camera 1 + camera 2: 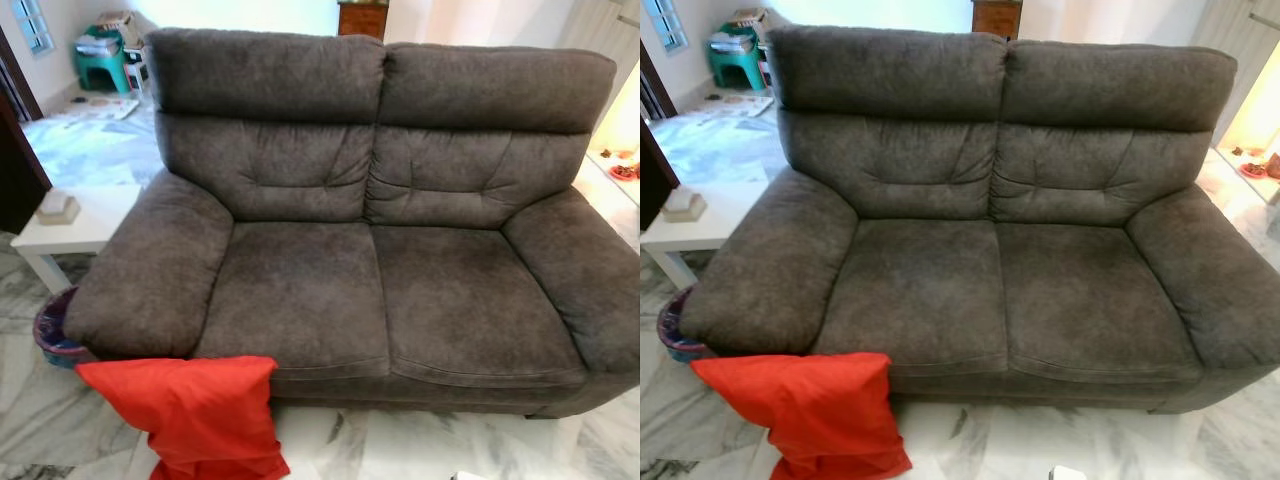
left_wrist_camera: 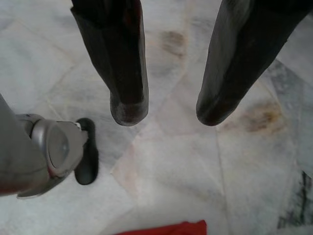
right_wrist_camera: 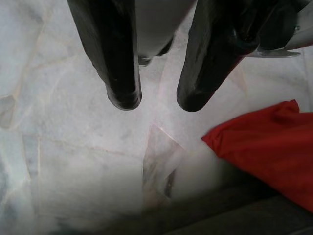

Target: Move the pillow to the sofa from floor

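- Red fabric pillow (image 1: 190,410): leans against front of grey-brown two-seat sofa (image 1: 370,290), lower end on white marble floor (image 1: 420,440).
- Left tool (image 2: 164,110): fingers apart, empty, above floor.
- Right tool (image 3: 156,100): fingers apart, empty, near pillow corner.

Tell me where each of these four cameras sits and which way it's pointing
Left and right eye views: on the head, looking forward and down at the sofa and the red pillow leaning on its front.
Left wrist view: looks down past the open left gripper at the marble floor, with a silver robot part beside it.
Right wrist view: looks down past the open right gripper at the floor.
All four share the pillow.
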Controlling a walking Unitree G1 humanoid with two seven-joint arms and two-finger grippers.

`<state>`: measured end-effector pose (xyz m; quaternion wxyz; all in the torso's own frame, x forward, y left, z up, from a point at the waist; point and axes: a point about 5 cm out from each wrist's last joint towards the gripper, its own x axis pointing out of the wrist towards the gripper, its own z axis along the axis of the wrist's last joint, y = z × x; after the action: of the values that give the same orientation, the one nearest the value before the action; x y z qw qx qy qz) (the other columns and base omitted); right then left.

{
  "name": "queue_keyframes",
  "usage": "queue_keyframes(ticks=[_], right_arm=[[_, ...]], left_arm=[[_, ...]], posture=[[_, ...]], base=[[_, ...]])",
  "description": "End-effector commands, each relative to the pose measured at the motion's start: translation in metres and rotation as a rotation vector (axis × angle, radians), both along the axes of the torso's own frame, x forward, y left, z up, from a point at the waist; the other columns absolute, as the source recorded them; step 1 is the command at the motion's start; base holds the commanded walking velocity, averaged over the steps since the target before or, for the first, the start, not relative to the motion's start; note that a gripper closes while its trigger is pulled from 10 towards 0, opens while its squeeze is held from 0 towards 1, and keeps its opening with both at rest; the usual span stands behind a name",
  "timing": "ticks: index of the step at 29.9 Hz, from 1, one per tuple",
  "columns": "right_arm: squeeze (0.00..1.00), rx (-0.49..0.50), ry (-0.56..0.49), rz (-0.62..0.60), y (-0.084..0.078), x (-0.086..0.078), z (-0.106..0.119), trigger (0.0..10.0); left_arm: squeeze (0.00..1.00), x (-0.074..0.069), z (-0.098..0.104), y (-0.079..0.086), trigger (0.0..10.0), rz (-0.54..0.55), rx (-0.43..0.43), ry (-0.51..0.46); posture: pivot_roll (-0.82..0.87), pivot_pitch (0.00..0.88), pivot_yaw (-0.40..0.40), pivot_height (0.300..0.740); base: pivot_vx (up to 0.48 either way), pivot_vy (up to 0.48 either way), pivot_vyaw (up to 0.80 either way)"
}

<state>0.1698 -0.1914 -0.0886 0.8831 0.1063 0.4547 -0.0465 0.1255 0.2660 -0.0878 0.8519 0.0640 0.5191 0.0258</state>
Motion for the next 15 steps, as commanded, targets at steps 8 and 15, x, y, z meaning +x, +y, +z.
queue_keyframes(ticks=[8, 15], right_arm=[[0.0, -0.011, 0.028, -0.002, -0.0041, -0.0096, -0.0036, 10.0], [0.0, -0.01, 0.029, 0.002, -0.0033, -0.0094, -0.0036, 10.0]], left_arm=[[0.0, -0.0079, -0.0033, -0.002, 10.0, -0.013, 0.0, 0.031], [0.0, -0.0098, -0.0035, -0.0008, 10.0, -0.01, 0.002, 0.033]], posture=[[0.1, 0.07, 0.004, 0.74], [0.1, 0.071, 0.004, 0.74]], base=[[0.0, 0.35, 0.0], [0.0, 0.351, 0.0]])
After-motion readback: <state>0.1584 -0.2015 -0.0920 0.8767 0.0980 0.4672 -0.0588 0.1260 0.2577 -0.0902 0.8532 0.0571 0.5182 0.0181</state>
